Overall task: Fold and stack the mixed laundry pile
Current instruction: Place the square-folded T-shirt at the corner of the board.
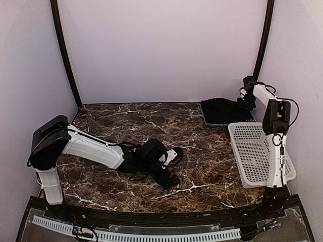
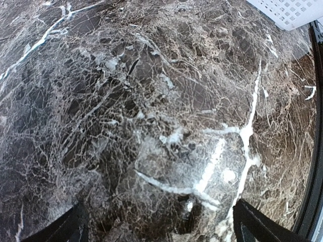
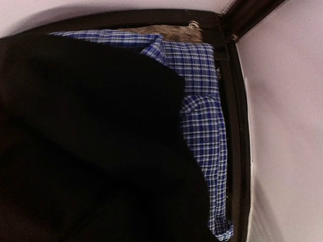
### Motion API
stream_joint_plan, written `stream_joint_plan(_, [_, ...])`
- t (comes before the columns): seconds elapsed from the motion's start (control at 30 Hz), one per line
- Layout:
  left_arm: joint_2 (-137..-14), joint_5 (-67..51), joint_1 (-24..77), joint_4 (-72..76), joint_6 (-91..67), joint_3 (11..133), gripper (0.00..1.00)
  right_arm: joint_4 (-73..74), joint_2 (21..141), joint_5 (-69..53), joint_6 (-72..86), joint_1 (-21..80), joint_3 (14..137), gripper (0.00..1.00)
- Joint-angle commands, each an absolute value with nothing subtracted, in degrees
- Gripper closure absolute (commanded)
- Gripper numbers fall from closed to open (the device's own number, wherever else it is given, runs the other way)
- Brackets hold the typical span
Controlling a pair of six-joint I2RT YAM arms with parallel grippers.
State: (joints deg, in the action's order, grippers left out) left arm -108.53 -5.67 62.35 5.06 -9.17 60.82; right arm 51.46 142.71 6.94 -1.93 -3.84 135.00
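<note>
The plain black garment [image 1: 222, 111] lies folded flat, a soft matte rectangle, on top of the blue-and-white checked shirt [image 3: 202, 126] in the far right corner of the brown, white-veined marble bench [image 1: 126, 121]. The left jaws stand wide over the bench's middle. The right jaws are at the stack, but I cannot tell their state.

Bench [image 1: 151, 126]: dark brown marble-look top, white-veined, polished with a slight sheen. Basket [image 1: 255, 151]: white perforated plastic, smooth. Black garment [image 3: 91, 141]: soft matt cloth (weave not discernible). Checked shirt [image 3: 202, 126]: blue-and-white woven cloth, matt, lightly creased.
</note>
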Motion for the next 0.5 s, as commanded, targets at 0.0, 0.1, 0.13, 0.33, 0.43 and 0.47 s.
stream_joint_plan(0.0, [-108.7, -6.8, 62.1, 3.3, -8.3, 62.3, 0.01, 51.6, 143.9, 10.1, 0.0, -4.0, 137.9, 0.60])
stream_joint_plan(0.1, [-108.8, -6.8, 62.1, 3.0, -8.5, 62.3, 0.01, 52.3, 143.9, 11.7, 2.5, -4.7, 138.1, 0.51])
stream_joint_plan(0.13, [-108.9, -6.8, 62.1, 3.0, -8.5, 62.3, 0.01, 52.6, 143.7, 11.2, 3.0, -5.2, 138.3, 0.49])
stream_joint_plan(0.33, [-109.2, -7.6, 62.1, 2.9, -8.6, 62.5, 0.01, 53.9, 139.6, 3.8, 5.2, -6.2, 137.5, 0.26])
stream_joint_plan(0.43, [-109.2, -7.8, 62.2, 2.8, -8.6, 62.7, 0.01, 53.2, 137.6, -1.3, 8.2, -7.9, 135.5, 0.07])
stream_joint_plan(0.47, [-109.2, -7.9, 62.1, 2.8, -8.6, 62.7, 0.01, 53.2, 137.5, -3.6, 9.1, -8.8, 135.1, 0.06])
